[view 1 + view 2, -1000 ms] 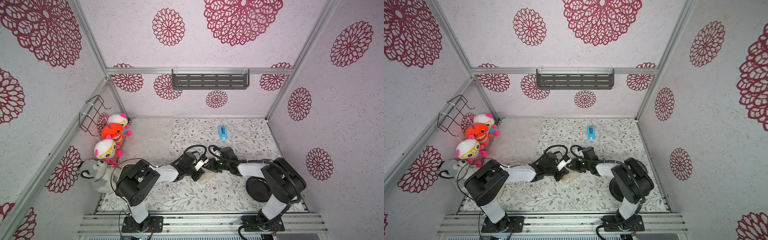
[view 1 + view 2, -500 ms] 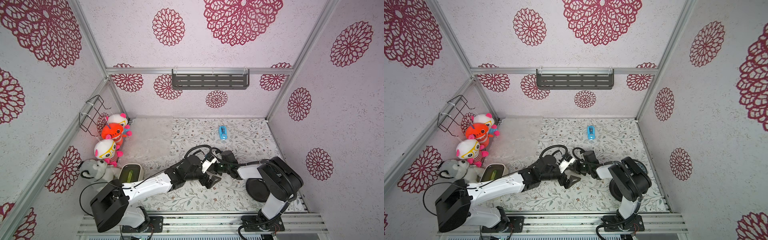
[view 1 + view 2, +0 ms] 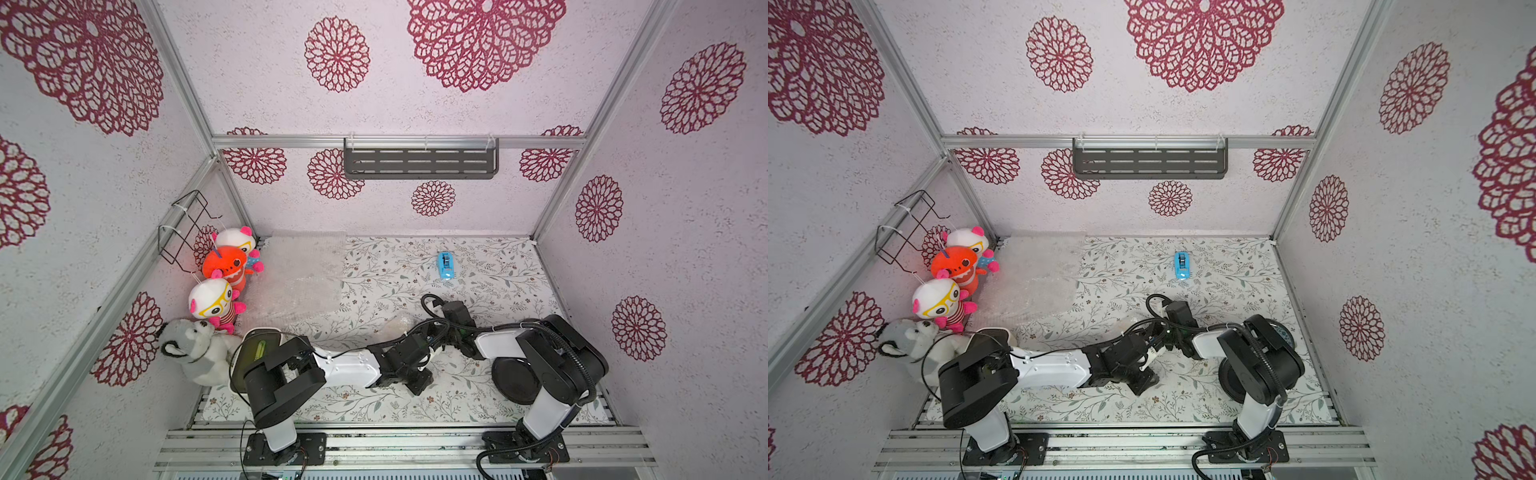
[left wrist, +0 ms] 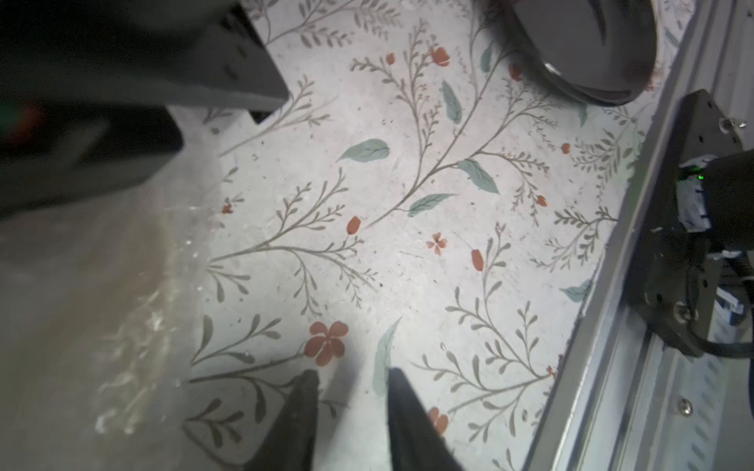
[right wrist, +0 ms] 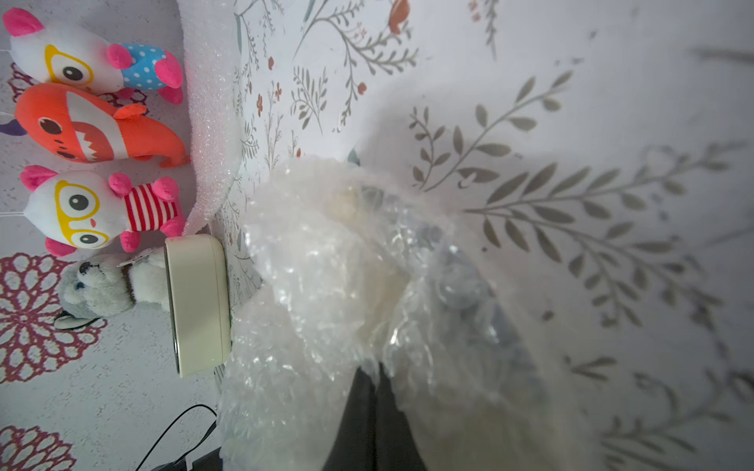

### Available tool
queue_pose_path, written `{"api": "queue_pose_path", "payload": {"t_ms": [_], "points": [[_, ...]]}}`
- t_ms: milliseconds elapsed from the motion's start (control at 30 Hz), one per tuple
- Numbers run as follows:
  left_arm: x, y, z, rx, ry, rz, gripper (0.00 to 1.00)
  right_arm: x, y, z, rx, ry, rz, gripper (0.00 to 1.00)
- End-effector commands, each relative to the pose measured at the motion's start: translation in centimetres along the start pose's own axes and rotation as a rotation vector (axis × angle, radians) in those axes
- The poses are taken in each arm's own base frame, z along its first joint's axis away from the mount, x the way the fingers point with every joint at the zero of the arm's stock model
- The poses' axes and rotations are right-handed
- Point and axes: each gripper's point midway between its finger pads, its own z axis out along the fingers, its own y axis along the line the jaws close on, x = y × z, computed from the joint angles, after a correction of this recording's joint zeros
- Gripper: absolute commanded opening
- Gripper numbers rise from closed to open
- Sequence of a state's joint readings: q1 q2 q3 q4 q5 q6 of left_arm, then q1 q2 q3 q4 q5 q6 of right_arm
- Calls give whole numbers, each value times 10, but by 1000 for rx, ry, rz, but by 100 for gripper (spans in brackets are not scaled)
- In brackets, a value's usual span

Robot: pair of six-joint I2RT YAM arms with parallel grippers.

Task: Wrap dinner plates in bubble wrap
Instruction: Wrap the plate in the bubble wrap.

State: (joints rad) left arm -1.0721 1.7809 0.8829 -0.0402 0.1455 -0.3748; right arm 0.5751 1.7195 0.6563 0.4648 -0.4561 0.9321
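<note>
The right gripper (image 5: 377, 379) was pinched shut on the bubble wrap (image 5: 318, 261) bunched over a plate (image 5: 346, 200) just in front of it, the left gripper (image 4: 353, 391) was a little open and empty, and next a loose side likely needed folding over.

surface: floral-print table (image 3: 498, 266) | on it: bubble wrap (image 3: 303, 270), black plate (image 3: 512, 381), small blue object (image 3: 445, 266), cream container (image 3: 257, 348)
</note>
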Motion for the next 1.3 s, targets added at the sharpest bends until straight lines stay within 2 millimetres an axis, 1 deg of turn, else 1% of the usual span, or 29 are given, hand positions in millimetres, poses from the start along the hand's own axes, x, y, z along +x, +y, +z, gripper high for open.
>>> {"api": "queue_pose_path", "payload": {"t_ms": [0,67,133,233,367,500,600,667,767,833,867,967,1000,1033,1100,1133,1167,1200,1233,1267], "points": [[-2,14,6,-55,12,-34,17,-3,-13,-8,88,-25,-5,0],[-2,22,3,-69,0,-59,6,-3,-14,-10,99,-26,-12,0],[0,36,-1,-96,-15,-106,0,-3,-16,-11,113,-26,-17,0],[11,56,-3,-135,-7,-156,0,-4,-15,-12,116,-29,-23,0],[21,73,-9,-176,-3,-182,0,-4,-17,-13,128,-35,-18,0],[20,85,-19,-194,-32,-219,0,-5,-21,-15,150,-50,-7,0],[22,94,-22,-210,-51,-253,0,-8,-22,-19,153,-79,11,0],[19,100,-24,-218,-75,-283,1,-11,-18,-22,143,-93,14,0],[5,98,-23,-186,-110,-291,5,-11,-14,-21,127,-94,21,0],[-3,96,-22,-182,-104,-286,5,-11,-12,-20,112,-101,37,0],[-6,98,-23,-199,-103,-288,4,-11,-10,-20,102,-107,41,0],[-2,111,-29,-226,-124,-343,4,-12,-8,-22,99,-133,51,0],[-2,110,-34,-214,-144,-353,4,-13,-9,-23,102,-139,53,0],[-5,105,-42,-189,-183,-352,8,-13,-11,-24,110,-145,52,0],[-12,86,-65,-102,-277,-348,21,-13,-13,-24,119,-147,51,0],[-16,78,-80,-67,-320,-356,28,-12,-14,-24,119,-147,54,0],[-23,72,-97,-47,-362,-365,32,-11,-15,-24,119,-147,55,0],[-29,72,-109,-58,-390,-368,33,-10,-16,-25,121,-149,58,0],[-40,74,-125,-84,-419,-387,30,-10,-17,-25,122,-151,60,0],[-51,80,-137,-128,-437,-411,24,-10,-17,-26,124,-153,59,0]]}}
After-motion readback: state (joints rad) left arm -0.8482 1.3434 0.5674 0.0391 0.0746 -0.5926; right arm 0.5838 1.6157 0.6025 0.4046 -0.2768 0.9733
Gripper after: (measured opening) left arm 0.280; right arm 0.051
